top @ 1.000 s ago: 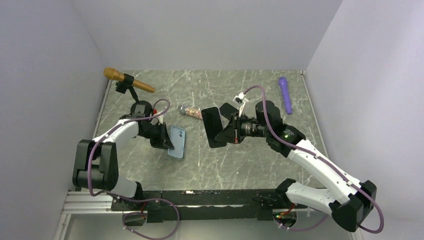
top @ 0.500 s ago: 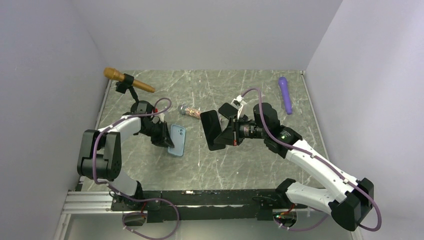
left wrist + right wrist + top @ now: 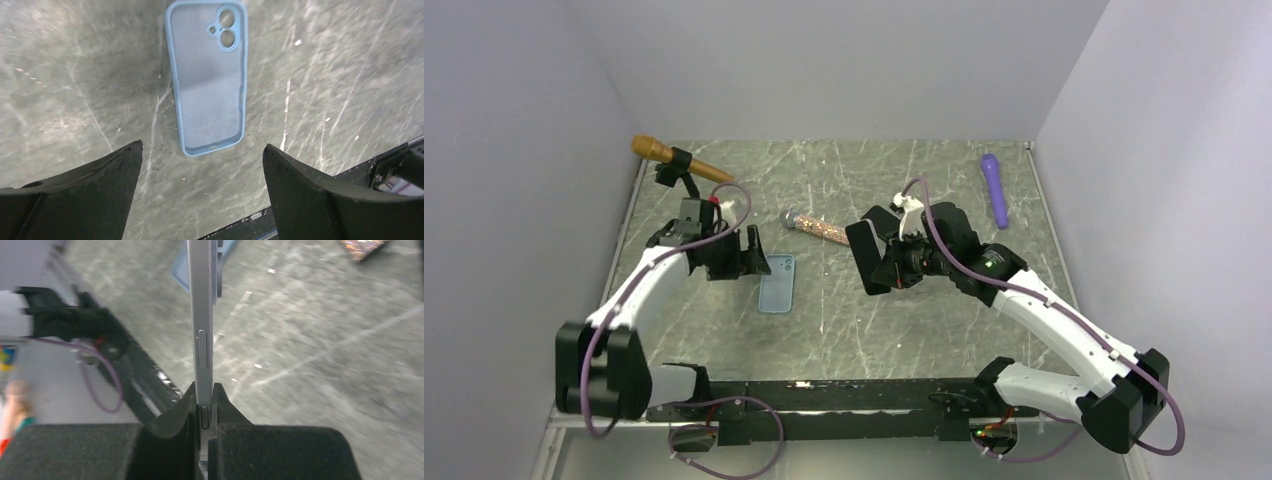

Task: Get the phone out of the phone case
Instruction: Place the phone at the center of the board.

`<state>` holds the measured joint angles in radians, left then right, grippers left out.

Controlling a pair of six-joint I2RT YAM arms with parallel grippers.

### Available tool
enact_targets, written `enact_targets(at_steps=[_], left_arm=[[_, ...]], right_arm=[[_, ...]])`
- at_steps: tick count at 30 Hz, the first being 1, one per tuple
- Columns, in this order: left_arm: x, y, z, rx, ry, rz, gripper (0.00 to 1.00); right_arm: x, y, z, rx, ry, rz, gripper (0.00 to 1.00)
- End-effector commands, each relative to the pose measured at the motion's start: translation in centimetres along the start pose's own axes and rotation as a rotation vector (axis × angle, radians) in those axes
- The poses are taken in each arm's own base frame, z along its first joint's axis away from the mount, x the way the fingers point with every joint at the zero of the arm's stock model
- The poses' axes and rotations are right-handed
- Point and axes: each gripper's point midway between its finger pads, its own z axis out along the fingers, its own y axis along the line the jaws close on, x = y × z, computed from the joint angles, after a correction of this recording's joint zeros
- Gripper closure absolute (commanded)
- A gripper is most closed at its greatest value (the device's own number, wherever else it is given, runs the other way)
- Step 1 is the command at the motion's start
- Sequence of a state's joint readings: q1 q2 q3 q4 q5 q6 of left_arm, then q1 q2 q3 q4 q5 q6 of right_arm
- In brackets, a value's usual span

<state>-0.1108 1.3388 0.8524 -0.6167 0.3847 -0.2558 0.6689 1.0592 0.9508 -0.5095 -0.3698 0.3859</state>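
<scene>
The light blue phone case (image 3: pixel 776 283) (image 3: pixel 208 75) lies empty and flat on the marble table, its hollow side up. My left gripper (image 3: pixel 751 254) (image 3: pixel 202 152) hangs open above the table near the case, with nothing between its fingers. The phone (image 3: pixel 864 257) (image 3: pixel 202 315) is held on edge above the table, right of the case, with my right gripper (image 3: pixel 890 266) (image 3: pixel 204 390) shut on its thin side. In the right wrist view a corner of the case (image 3: pixel 181 270) shows behind the phone.
A gold microphone (image 3: pixel 680 162) lies at the back left. A glittery tube (image 3: pixel 815 224) rests between the arms. At the back right lies a purple stick (image 3: pixel 995 188). The dark rail (image 3: pixel 320 205) runs along the table's near edge.
My left gripper let go of the case and opened wide, then pulled back to the left. The case now lies flat. My right gripper shifted slightly right with the phone.
</scene>
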Motion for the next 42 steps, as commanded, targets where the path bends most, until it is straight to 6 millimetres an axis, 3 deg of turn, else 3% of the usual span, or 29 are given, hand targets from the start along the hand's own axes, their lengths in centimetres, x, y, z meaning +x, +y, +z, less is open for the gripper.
enact_targets(at_steps=[1,6,9,15,17,20,24,29,32,42], left_arm=[[-2.7,-2.3,-4.8,-0.018,-0.22,0.046,0.06],[-5.7,-7.2,-12.2,0.092,-0.54,0.13,0.06],[-7.9,-8.9,-17.3,0.128,-0.78,0.169,0.05],[-11.5,-9.5,-25.2,0.061,-1.101,0.173,0.04],[-12.4,-10.0,-26.8,0.049,-1.152,0.205,0.04],[-13.6,-8.9,-28.7,-0.05,-1.227,0.207,0.03],[-13.4,-7.7,-29.9,-0.128,-1.281,0.224,0.03],[-12.7,-6.3,-28.5,-0.177,-1.295,0.238,0.04],[-12.6,-5.9,-27.3,-0.192,-1.271,0.245,0.04],[-12.3,-5.8,-26.4,-0.194,-1.238,0.245,0.05]], right_arm=[[-0.8,-3.8,-1.4,0.217,0.037,-0.174,1.0],[0.5,-3.7,-0.9,0.244,0.122,-0.415,1.0],[3.0,-3.8,0.1,0.227,0.288,-0.542,1.0],[10.0,-1.2,2.8,-0.006,0.672,-0.705,1.0],[11.8,-0.2,3.5,-0.111,0.751,-0.734,1.0],[14.6,0.4,4.4,-0.223,0.871,-0.782,1.0],[16.5,1.1,5.2,-0.343,0.926,-0.798,1.0],[17.9,0.8,5.2,-0.398,0.956,-0.801,1.0],[18.3,0.6,5.4,-0.417,0.966,-0.809,1.0],[18.5,0.9,7.9,-0.465,0.994,-0.816,1.0]])
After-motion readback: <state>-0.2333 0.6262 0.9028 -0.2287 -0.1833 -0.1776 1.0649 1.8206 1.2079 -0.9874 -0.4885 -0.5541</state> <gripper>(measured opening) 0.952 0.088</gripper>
